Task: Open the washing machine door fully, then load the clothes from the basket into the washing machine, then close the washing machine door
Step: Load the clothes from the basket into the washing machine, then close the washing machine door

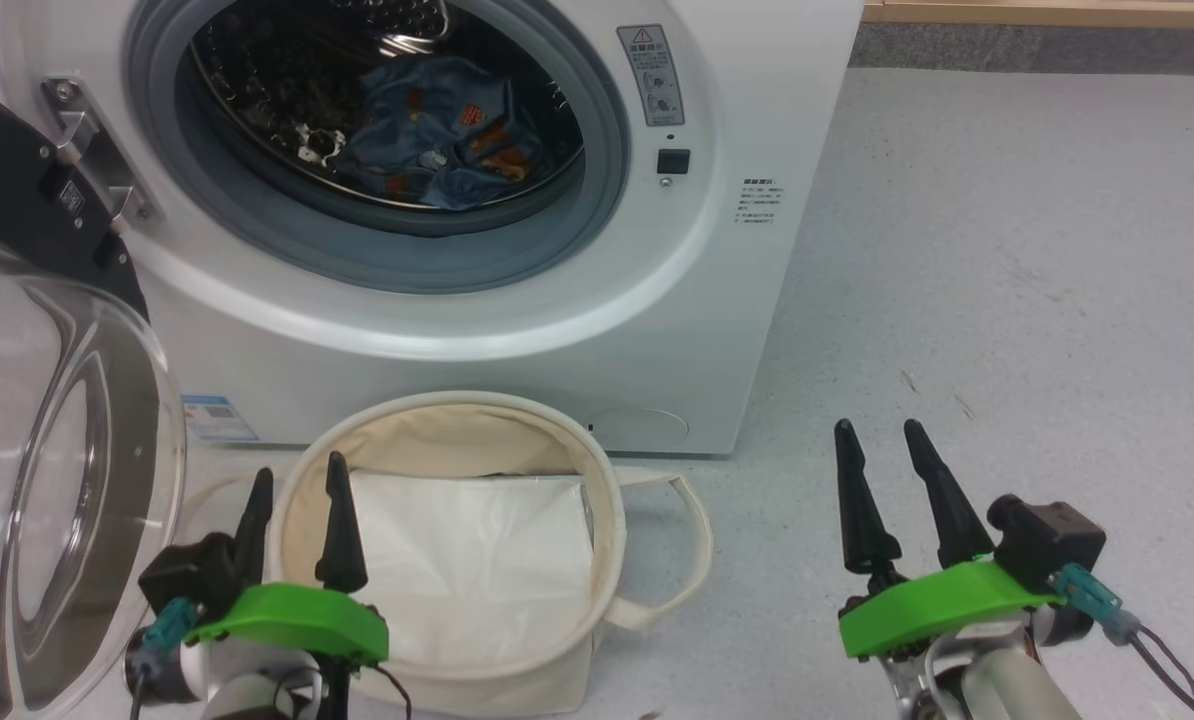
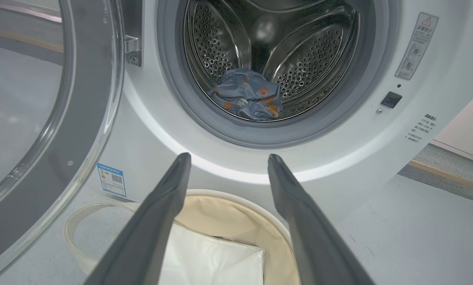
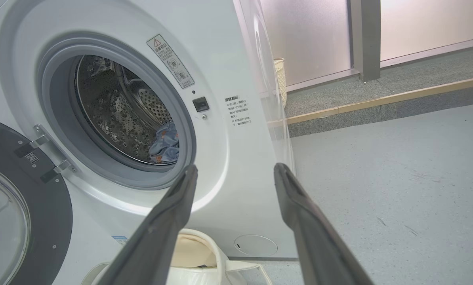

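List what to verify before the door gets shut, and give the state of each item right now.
1. Basket free of garments: ok; a white liner sheet lies in it.
2. Clothes inside the drum: ok; the blue orange-spotted fabric lies at its bottom.
3. Fabric clear of the grey seal: cannot tell; its front edge lies close to the seal.
4. Washing machine door swung open, ready to push: ok; it stands out at the left.
5. Left gripper open and empty: ok.
6. Right gripper open and empty: ok.
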